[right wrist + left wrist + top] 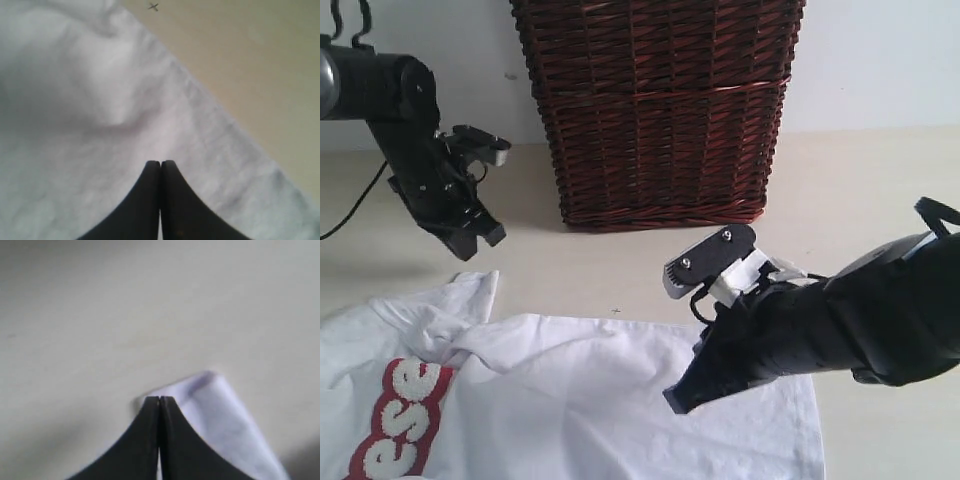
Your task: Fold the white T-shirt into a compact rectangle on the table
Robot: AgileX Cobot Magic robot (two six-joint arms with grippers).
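The white T-shirt lies spread and loosely rumpled on the near side of the bench. It runs out of my exterior view at the bottom and left, and part of its red-edged lettering shows near the lower left. My right gripper is poised over the plain cloth not far from the shirt's far edge, its jaws pressed together with nothing between them. My left gripper sits just beyond the shirt's far left corner, likewise fully closed and holding nothing. At the bench's far edge, against the wall, stands a dark brown wicker basket. Its top is cut off, so I cannot tell what is in it. The left wrist view adds what the exterior hides: the left gripper points at bare bench, just beside a folded corner of the shirt. It does not touch the cloth. The right wrist view puts the right gripper above wrinkled fabric, with the shirt's edge running diagonally against the bench. A small dark mark sits just past that edge.
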